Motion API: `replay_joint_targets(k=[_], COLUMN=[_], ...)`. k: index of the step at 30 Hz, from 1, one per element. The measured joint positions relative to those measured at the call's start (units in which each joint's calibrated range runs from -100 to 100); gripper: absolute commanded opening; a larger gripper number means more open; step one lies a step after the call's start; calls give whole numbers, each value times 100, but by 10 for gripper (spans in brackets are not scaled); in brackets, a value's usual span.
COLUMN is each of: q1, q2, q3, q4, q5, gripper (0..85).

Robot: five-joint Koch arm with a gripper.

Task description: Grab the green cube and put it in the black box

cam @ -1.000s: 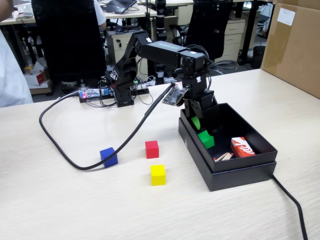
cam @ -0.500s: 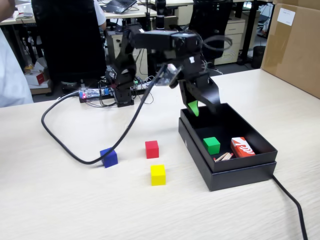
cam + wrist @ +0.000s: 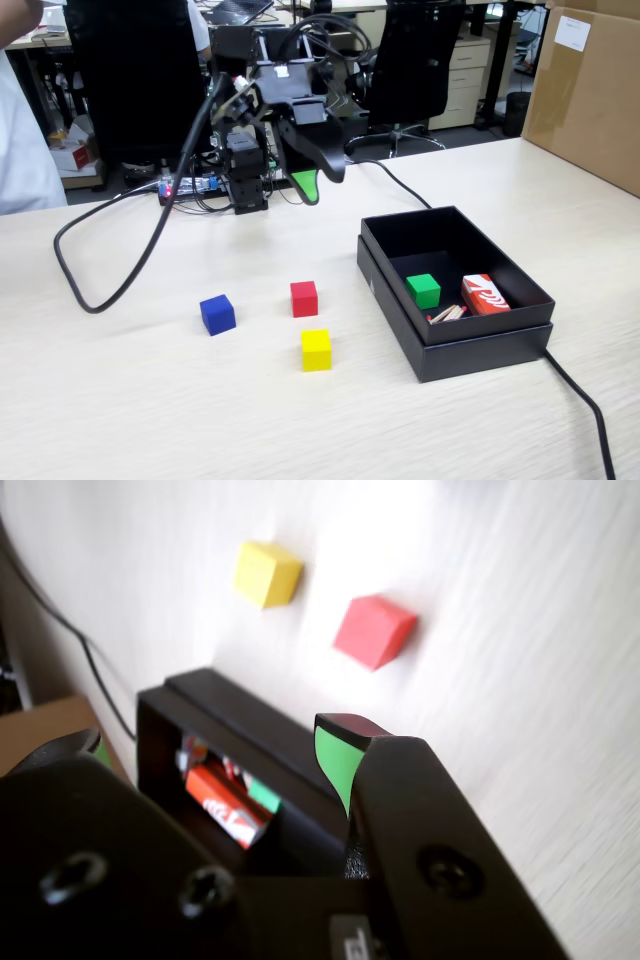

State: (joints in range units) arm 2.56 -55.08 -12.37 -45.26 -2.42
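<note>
The green cube (image 3: 423, 290) lies inside the black box (image 3: 470, 355) at the table's right, next to a red-and-white carton (image 3: 484, 294). My gripper (image 3: 320, 180) hangs open and empty above the table, well left of and behind the box, close to the arm's base. In the wrist view the green-tipped jaws stand wide apart around my gripper (image 3: 215, 748). Between them that view shows the black box (image 3: 230, 705), with a sliver of the green cube (image 3: 265, 795) inside it.
A red cube (image 3: 304, 298), a yellow cube (image 3: 316, 349) and a blue cube (image 3: 217, 314) sit on the table left of the box. A thick black cable (image 3: 140, 260) loops over the table's left side. A cardboard box (image 3: 590, 90) stands far right.
The gripper let the green cube go into the box, then rose and swung back to the left towards the arm's base. The cable loop shifted left, away from the blue cube.
</note>
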Motion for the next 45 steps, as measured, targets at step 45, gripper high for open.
replay_joint_targets(k=[45], q1=[-376], q2=[-4324], q3=[-7832], q4=[5172], q5=[20], gripper=[493])
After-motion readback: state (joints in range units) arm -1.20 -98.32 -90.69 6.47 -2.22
